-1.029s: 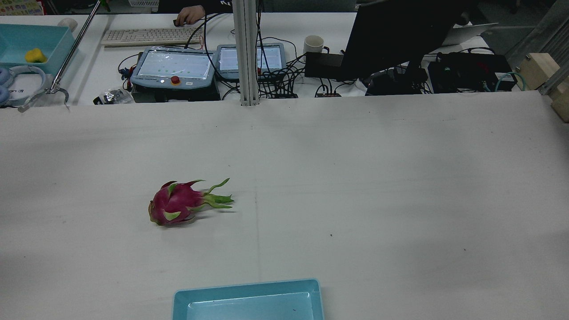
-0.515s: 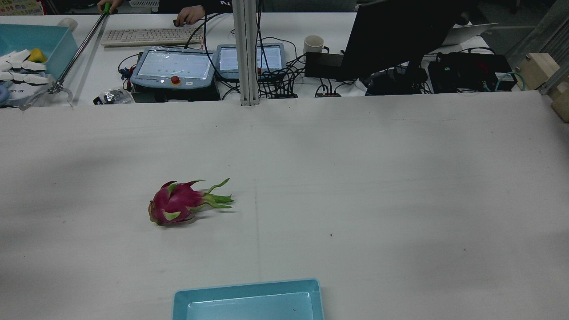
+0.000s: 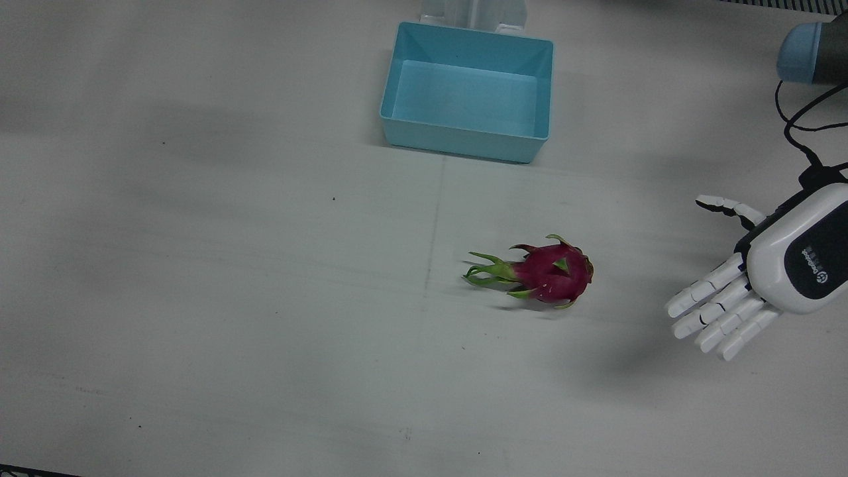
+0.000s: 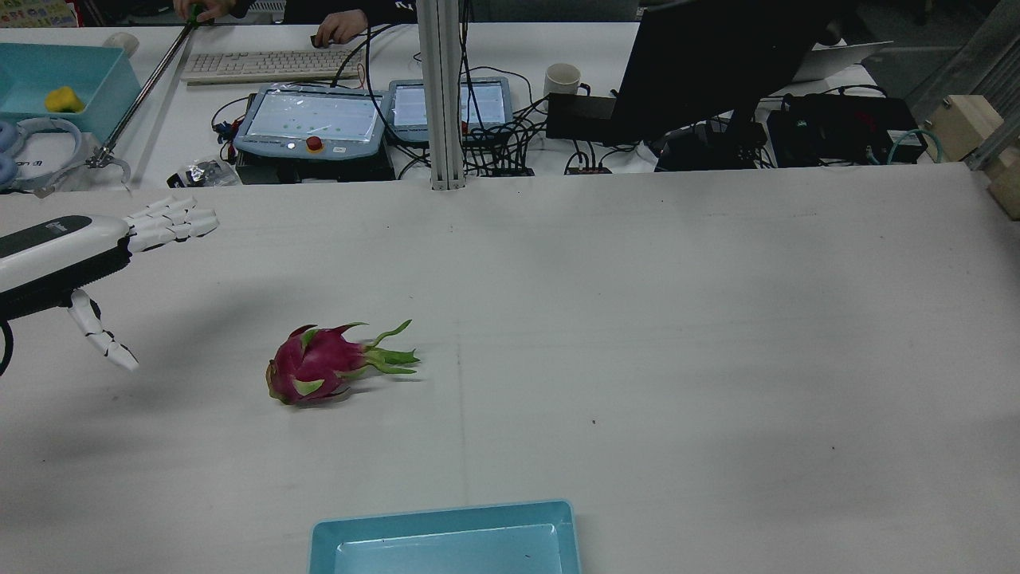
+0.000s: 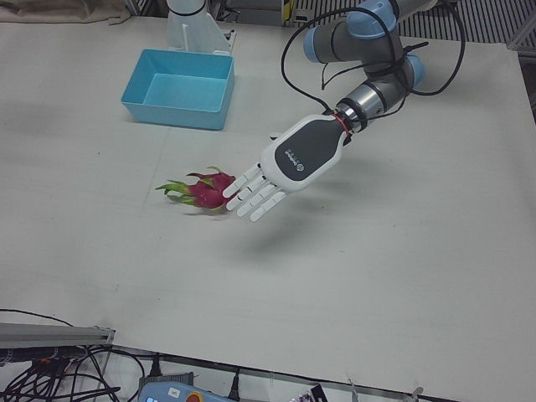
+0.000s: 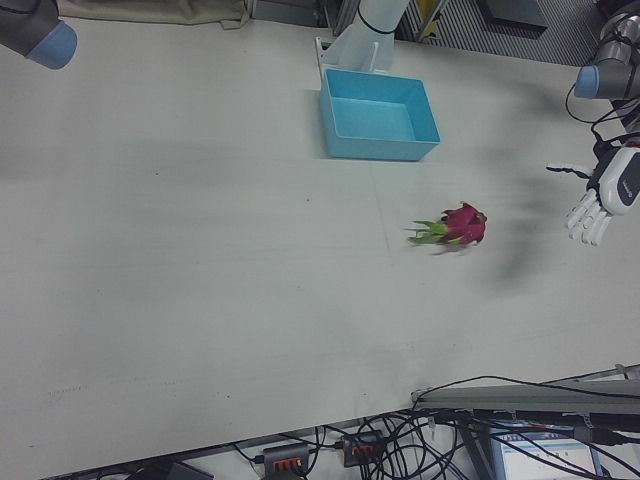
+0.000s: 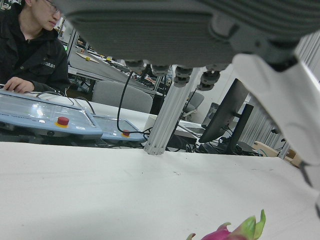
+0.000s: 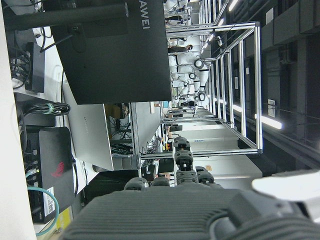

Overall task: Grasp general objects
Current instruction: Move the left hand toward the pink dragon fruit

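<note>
1. Your left hand [image 3: 762, 278] hangs above the table [image 3: 199, 298] with its fingers spread and nothing in it, well to the side of the dragon fruit [image 3: 553, 273]
2. The dragon fruit lies on its side near mid-table, green leafy end pointing away from that hand, with the blue bin [image 3: 467, 89] farther back toward the pedestals
3. Its rounded body may roll if you nudge it before closing, and the soft scales could slip or tear under a shallow pinch
4. Your right hand [image 8: 200, 210] shows only in its own camera, palm edge and straight finger tips; it is spread, not clenched
</note>
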Motion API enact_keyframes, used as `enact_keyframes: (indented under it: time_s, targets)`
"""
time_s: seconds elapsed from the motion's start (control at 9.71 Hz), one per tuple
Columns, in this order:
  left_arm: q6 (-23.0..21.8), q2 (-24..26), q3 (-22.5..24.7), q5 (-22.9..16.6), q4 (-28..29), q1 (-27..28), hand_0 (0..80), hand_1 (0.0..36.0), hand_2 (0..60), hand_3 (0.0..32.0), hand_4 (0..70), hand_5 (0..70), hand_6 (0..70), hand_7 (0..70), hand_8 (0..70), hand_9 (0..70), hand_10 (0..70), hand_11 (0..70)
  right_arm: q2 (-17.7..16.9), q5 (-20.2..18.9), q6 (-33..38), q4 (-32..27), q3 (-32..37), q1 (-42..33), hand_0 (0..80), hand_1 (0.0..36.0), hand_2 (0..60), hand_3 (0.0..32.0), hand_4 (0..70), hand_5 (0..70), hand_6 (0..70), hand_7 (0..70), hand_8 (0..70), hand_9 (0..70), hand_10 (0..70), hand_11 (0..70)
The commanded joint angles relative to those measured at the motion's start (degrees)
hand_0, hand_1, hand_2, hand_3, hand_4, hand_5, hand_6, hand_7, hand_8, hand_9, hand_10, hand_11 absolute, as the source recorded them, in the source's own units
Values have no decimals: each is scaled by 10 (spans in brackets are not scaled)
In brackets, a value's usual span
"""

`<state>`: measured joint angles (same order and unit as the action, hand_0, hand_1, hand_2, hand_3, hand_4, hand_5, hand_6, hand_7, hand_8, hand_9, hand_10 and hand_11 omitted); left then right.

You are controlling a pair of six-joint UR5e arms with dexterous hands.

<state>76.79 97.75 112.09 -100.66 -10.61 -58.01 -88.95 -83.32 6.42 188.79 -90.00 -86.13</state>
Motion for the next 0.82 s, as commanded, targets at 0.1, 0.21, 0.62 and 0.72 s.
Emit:
enact_keyframes:
  time_s: [0.1, 0.21, 0.62, 0.72]
  targets:
    - [29, 28, -68, 78, 8, 83, 541, 229, 79, 0, 0, 26, 0, 111, 0, 8, 0, 0, 0, 0, 0, 0, 0, 0, 0, 0, 0, 0, 0, 0, 0, 0, 0, 0, 0, 0]
    - [30, 42, -88, 79, 9, 84, 526, 211, 64, 0, 0, 19, 0, 106, 0, 7, 0, 0, 0, 0, 0, 0, 0, 0, 0, 0, 0, 0, 0, 0, 0, 0, 0, 0, 0, 0]
    - [39, 47, -99, 92, 16, 106, 520, 200, 31, 0, 0, 3, 0, 95, 0, 5, 0, 0, 0, 0, 0, 0, 0, 0, 0, 0, 0, 0, 0, 0, 0, 0, 0, 0, 0, 0]
    - [39, 60, -109, 113, 14, 136, 521, 199, 38, 0, 0, 14, 0, 99, 0, 5, 0, 0, 0, 0, 0, 0, 0, 0, 0, 0, 0, 0, 0, 0, 0, 0, 0, 0, 0, 0]
